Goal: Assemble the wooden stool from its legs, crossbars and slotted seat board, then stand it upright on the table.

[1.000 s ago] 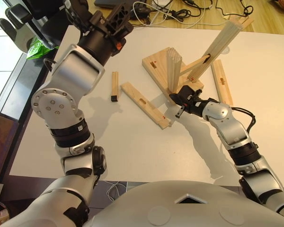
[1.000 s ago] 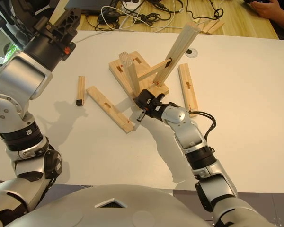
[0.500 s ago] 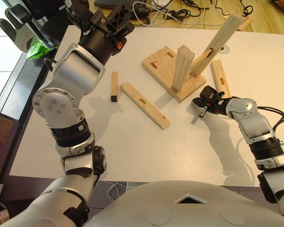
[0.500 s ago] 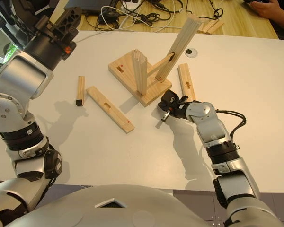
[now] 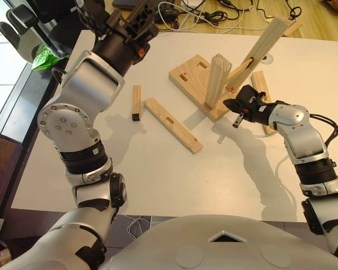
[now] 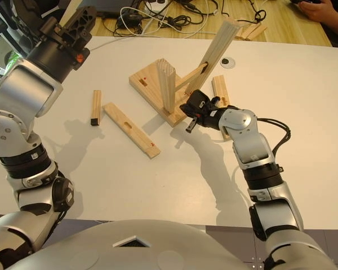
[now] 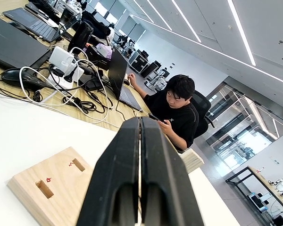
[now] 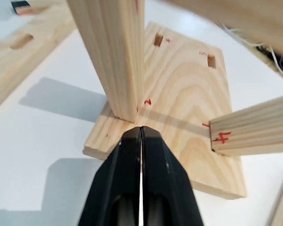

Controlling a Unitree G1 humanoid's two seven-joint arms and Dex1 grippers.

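The slotted seat board (image 5: 192,79) lies flat on the white table. One leg (image 5: 216,79) stands upright in it, a second leg (image 5: 265,45) leans, and a crossbar (image 5: 240,70) joins them. My right gripper (image 5: 236,116) is shut on nothing, just off the board's near corner, pointing at the upright leg (image 8: 114,52) and board (image 8: 184,80). A loose slotted leg (image 5: 172,124) and a short crossbar (image 5: 136,102) lie to the left. Another slotted leg (image 5: 260,88) lies behind the right gripper. My left gripper (image 5: 142,18) is raised over the far left, shut and empty (image 7: 140,121).
Cables and a laptop (image 5: 174,10) crowd the desk beyond the far table edge. A round grommet (image 6: 228,62) sits by the leaning leg. Bare table (image 5: 174,180) spreads across the front and the right side.
My right gripper swung from the board's front-left corner out to the right, then rose back toward the board's near corner. The part-built stool shifted slightly and settled. The left arm stayed put.
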